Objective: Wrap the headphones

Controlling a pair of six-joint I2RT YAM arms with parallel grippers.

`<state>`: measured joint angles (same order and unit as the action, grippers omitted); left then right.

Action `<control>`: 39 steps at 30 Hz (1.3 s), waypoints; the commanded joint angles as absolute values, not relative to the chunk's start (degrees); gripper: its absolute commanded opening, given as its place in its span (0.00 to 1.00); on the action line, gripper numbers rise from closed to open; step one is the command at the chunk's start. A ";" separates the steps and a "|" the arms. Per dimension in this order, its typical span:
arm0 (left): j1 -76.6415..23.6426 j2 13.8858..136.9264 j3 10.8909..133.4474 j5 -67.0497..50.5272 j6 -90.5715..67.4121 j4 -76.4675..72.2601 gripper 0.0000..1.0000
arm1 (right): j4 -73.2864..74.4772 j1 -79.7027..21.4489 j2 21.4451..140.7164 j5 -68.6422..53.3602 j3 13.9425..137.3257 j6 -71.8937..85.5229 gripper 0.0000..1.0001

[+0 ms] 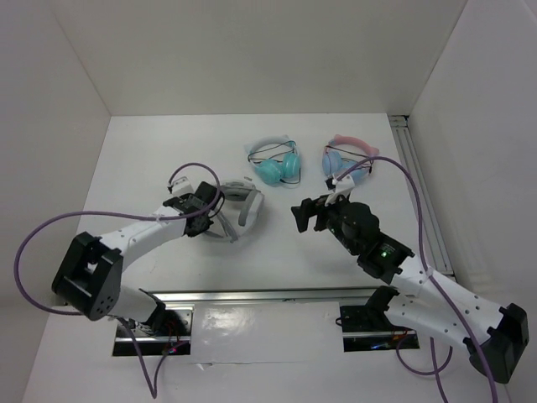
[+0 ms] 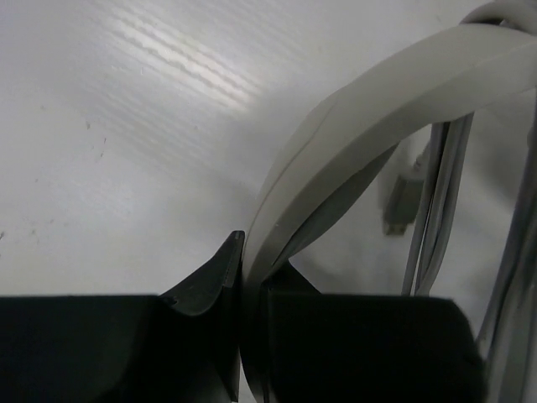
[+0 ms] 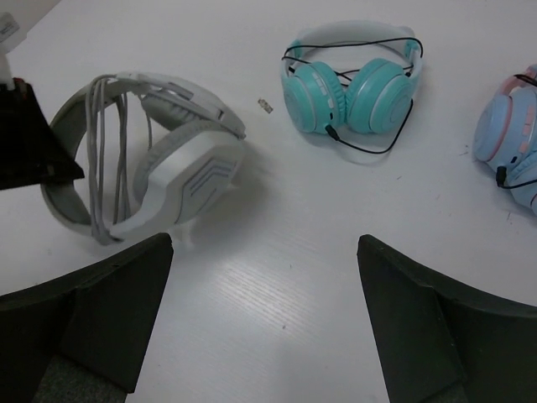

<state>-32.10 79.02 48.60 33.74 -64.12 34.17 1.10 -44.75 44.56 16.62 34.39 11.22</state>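
While the headphones (image 3: 193, 168) are pinched by the left claw (image 2: 252, 273), the right claw (image 3: 264, 248) is held spread beside them.

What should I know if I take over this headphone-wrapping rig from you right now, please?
Left claw: shut on the headband of the headphones, which are held just above the table.
Right claw: open, empty, hovering over bare table to the right of them.
Done: the cable is looped several times across the headband.
Left: what looks like the plug seems loose inside the band; probably tuck it in, then release.
The teal pair and pink-and-blue pair lie apart, further back.
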 commanded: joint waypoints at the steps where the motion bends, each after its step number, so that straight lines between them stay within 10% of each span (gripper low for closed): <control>1: -25.41 83.29 48.60 25.87 -57.49 16.98 0.00 | 0.26 -45.18 45.26 15.12 36.74 9.85 0.98; 7: -21.88 92.71 49.75 20.65 -56.87 14.50 0.10 | 0.26 -46.40 46.85 12.39 36.74 9.23 0.98; 11: -21.36 94.57 50.27 20.65 -59.06 17.13 0.36 | 0.26 -47.72 46.23 12.39 36.74 8.70 0.98; 15: -22.76 87.91 46.77 22.05 -61.60 19.15 1.00 | 2.10 -49.91 45.09 15.11 38.40 8.70 0.98; 39: -36.12 34.13 68.55 31.64 -42.72 60.01 1.00 | 54.47 -53.70 37.80 31.36 78.57 20.92 1.00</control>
<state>-35.83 39.38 66.06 28.88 -47.75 51.46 40.97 -53.39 38.68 24.60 75.81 19.07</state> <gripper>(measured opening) 1.001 0.999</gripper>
